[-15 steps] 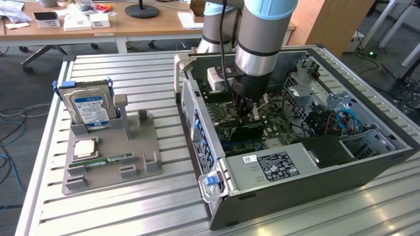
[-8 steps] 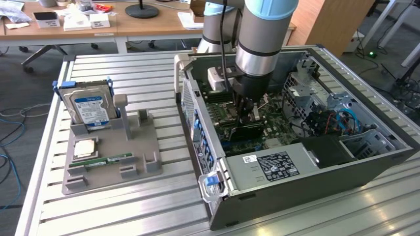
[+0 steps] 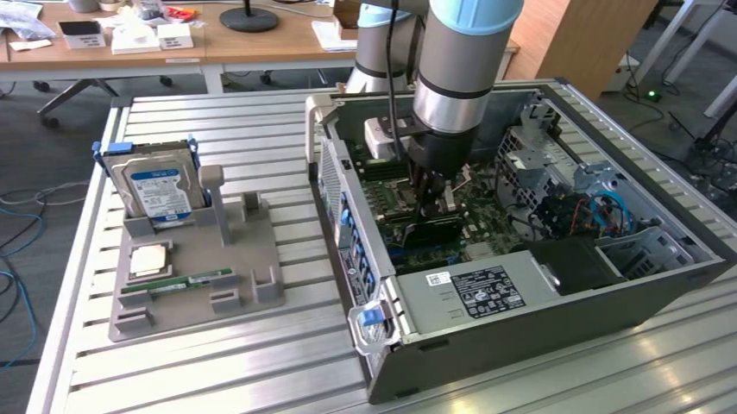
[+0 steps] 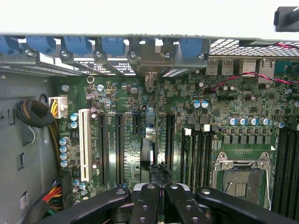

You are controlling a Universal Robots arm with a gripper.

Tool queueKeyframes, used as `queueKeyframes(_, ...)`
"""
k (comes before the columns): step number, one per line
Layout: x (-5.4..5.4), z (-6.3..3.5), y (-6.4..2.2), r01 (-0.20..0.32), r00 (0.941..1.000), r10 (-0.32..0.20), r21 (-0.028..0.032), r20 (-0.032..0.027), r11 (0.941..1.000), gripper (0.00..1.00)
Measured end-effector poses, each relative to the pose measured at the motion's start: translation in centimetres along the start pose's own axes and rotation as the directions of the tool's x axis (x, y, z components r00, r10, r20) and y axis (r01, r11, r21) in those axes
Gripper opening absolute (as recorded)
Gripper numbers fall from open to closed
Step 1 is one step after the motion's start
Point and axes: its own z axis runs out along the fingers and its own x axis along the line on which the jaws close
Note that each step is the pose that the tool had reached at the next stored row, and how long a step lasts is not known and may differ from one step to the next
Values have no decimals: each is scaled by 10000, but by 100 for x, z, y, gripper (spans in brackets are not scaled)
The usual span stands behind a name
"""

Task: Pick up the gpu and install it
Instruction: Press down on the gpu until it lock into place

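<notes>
gpu [image 4: 148, 140] edge-on, expansion slots [image 4: 119, 147] alongside

One robot arm [image 3: 461, 52] is counted, fitted with one gripper [image 4: 160, 187]. One gpu [image 4: 148, 140] is counted, seen edge-on over the board. At the exterior view's right, one open computer case [image 3: 645, 293] is counted, and inside it one power supply [image 3: 484, 289] and one motherboard [image 4: 187, 93]. On that board, one white slot [image 4: 84, 144], three long black slots [image 4: 119, 144] and one processor socket [image 4: 240, 182] are counted. At the exterior view's left, one grey holder [image 3: 190, 259] is counted, and on it one hard drive [image 3: 161, 185], one RAM stick [image 3: 190, 282] and one square chip [image 3: 152, 259].
</notes>
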Motion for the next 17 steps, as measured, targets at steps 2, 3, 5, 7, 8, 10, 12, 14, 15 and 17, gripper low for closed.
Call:
queueKeyframes(2,0,0,0,0,10000,0,0,0,10000,10)
queueKeyframes(3,0,0,0,0,10000,0,0,0,10000,10)
queueKeyframes(5,0,0,0,0,10000,0,0,1,10000,10)
queueKeyframes(7,-2,-6,-2,-2,10000,2,-2,7,10000,10)
queueKeyframes(8,-2,-11,-5,0,10000,0,-1,11,10000,10)
queueKeyframes(10,-1,-32,-6,0,10000,0,-14,1,10000,10)
queueKeyframes(12,-2,-53,-10,0,10000,0,-24,1,10000,10)
queueKeyframes(14,-3,-68,-20,0,10000,0,-39,2,10000,10)
queueKeyframes(15,-3,-72,-30,-1,10000,1,-47,2,10000,10)
queueKeyframes(17,-4,-82,-55,-2,10000,2,-70,1,10000,10)
